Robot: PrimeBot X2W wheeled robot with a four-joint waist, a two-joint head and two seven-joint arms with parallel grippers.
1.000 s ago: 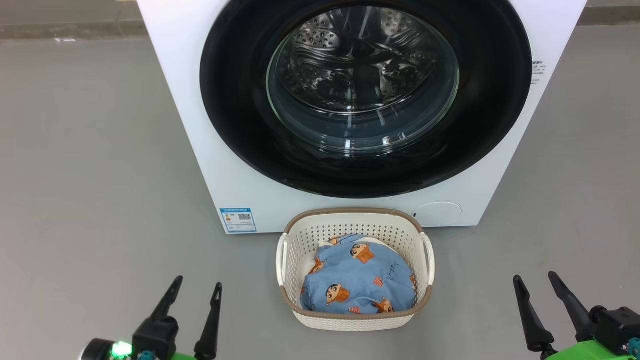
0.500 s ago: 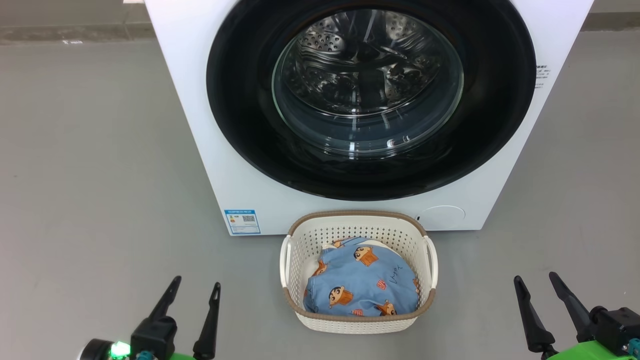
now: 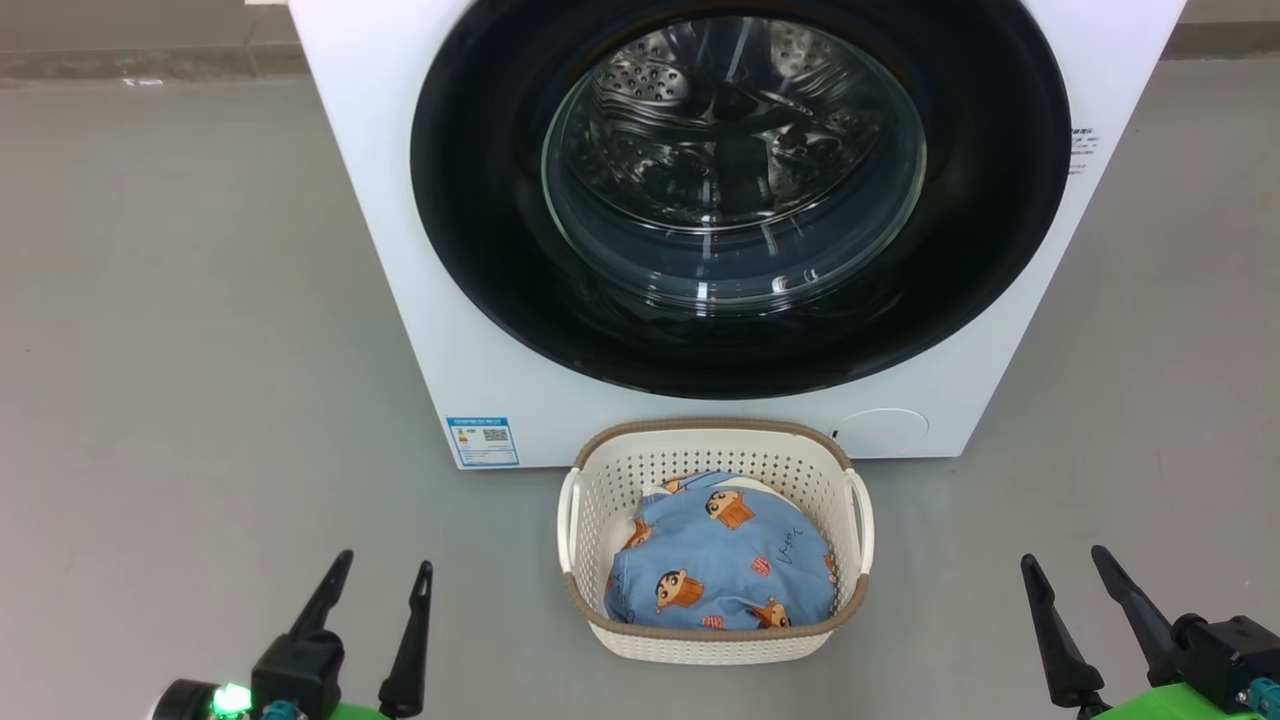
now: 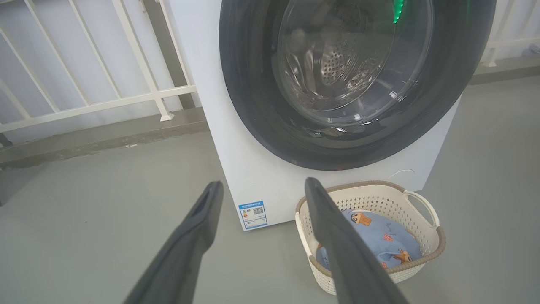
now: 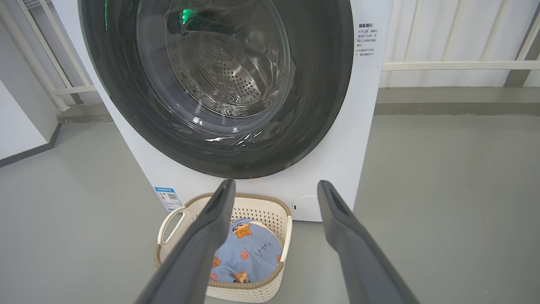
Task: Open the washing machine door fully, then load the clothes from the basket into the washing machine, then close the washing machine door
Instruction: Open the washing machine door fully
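Closed flush against the front of the white washing machine (image 3: 400,250): the glossy black washing machine door (image 3: 480,200), its top edge cut off by the head view. Behind its bulging clear window (image 3: 735,250), a perforated steel drum (image 3: 650,80), broken up by glare and reflections, so hard to read in depth. Straight before the machine on the grey floor (image 3: 180,350), just beside its base: the cream basket (image 3: 700,645), upright, brown-rimmed. Inside it, the clothes (image 3: 720,570), light blue with orange-brown cartoon figures, bunched in a heap; underside hidden by the basket wall, number of pieces impossible to tell. At the machine's lower left, a blue label (image 3: 482,441), print too small to read; at lower right, a faint round cover (image 3: 885,430). Low on the left of the head view, the left gripper (image 3: 386,562), spread wide and empty, well apart from the basket, body cropped by the bottom edge. Low on the right, the right gripper (image 3: 1062,555), likewise spread, empty and cropped. In each wrist view, part of the basket covered by a dark finger. Behind the machine, a white railing (image 4: 126,63).
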